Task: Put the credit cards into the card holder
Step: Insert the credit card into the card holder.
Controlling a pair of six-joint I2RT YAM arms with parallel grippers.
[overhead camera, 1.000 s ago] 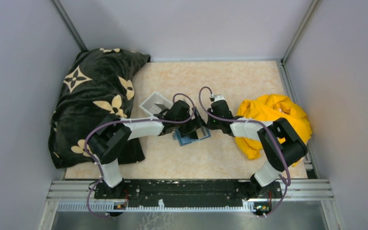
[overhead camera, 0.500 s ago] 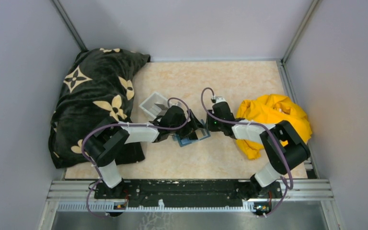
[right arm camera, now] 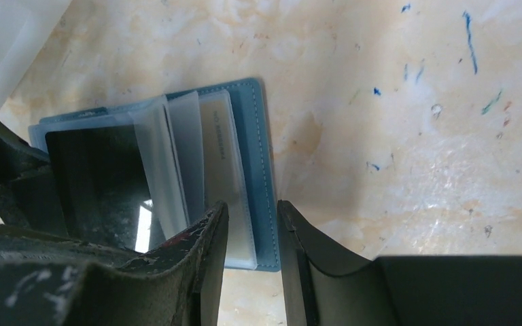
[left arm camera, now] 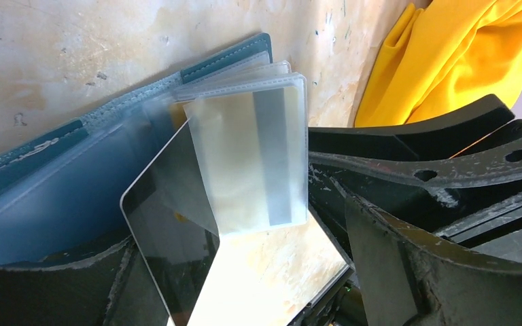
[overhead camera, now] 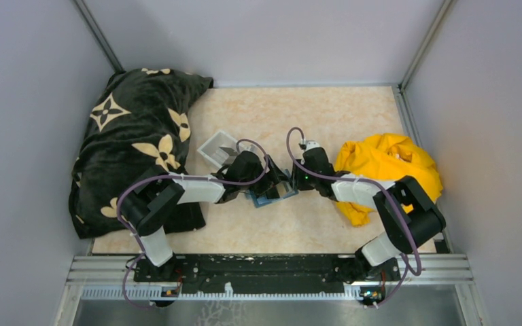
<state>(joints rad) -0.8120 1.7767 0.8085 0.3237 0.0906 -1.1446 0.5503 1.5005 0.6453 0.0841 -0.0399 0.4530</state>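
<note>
Only in wrist views: dark card [left arm camera: 170,231] against card holder [left arm camera: 54,197]

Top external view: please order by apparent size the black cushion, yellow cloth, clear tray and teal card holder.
1. black cushion
2. yellow cloth
3. clear tray and card holder: not ranked, both partly hidden.

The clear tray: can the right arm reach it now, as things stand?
Probably not directly. The clear tray lies just beyond the left arm's wrist, which stands between it and the right fingers. It would have to go over or around.
</note>
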